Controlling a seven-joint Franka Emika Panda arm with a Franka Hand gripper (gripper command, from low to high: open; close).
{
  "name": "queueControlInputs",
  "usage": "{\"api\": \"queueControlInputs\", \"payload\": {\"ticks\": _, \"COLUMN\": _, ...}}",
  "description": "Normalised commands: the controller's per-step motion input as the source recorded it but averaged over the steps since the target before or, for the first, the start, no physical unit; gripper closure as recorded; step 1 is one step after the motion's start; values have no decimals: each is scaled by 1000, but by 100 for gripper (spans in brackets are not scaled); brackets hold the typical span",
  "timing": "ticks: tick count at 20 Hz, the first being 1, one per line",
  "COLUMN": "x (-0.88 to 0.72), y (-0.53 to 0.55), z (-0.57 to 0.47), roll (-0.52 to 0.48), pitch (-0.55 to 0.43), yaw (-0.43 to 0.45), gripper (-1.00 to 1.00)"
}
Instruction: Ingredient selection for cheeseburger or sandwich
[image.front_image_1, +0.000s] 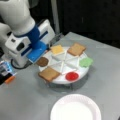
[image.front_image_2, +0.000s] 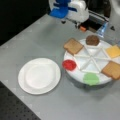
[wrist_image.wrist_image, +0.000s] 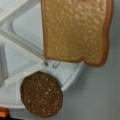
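Observation:
A round white divided tray (image.front_image_1: 60, 80) (image.front_image_2: 75, 72) holds the ingredients, one per wedge: two tan toast squares (image.front_image_1: 48, 74) (image.front_image_1: 76, 49), a yellow cheese square (image.front_image_1: 57, 49), a brown patty (image.front_image_1: 42, 61), a green leaf (image.front_image_1: 86, 62) and a red disc (image.front_image_1: 72, 76). The gripper (image.front_image_1: 37, 53) (image.front_image_2: 60, 11), with blue parts, hovers well above the table, near the patty's side of the tray. The wrist view looks down on one toast (wrist_image.wrist_image: 75, 30) and the patty (wrist_image.wrist_image: 41, 94); no fingers show there. No cheeseburger or sandwich is in view.
A white paper plate (image.front_image_1: 75, 108) (image.front_image_2: 39, 75) lies on the grey table near the tray. The arm's white base (image.front_image_1: 15, 47) stands beside the tray, with a small orange object (image.front_image_1: 10, 79) and a blue one (image.front_image_1: 5, 67) next to it.

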Motion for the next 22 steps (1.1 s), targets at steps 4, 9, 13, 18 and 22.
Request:
{"api": "queueControlInputs", "payload": {"ticks": 4, "x": -76, "y": -225, "z": -86, "roll": 573, "pitch": -45, "yaw": 35, "gripper": -100}}
{"api": "queueControlInputs", "payload": {"ticks": 9, "x": 60, "y": -165, "z": -153, "roll": 509, "pitch": -17, "yaw": 52, "gripper": -100}}
{"api": "queueControlInputs", "payload": {"ticks": 13, "x": 147, "y": -112, "z": -124, "roll": 519, "pitch": 22, "yaw": 97, "gripper": -100}}
{"api": "queueControlInputs", "payload": {"ticks": 18, "x": 177, "y": -153, "z": -193, "roll": 410, "pitch": 68, "yaw": 18, "gripper": -100}}
{"api": "queueControlInputs", "payload": {"ticks": 22, "x": 172, "y": -172, "z": -315, "roll": 267, "pitch": 22, "yaw": 63, "gripper": -100}}
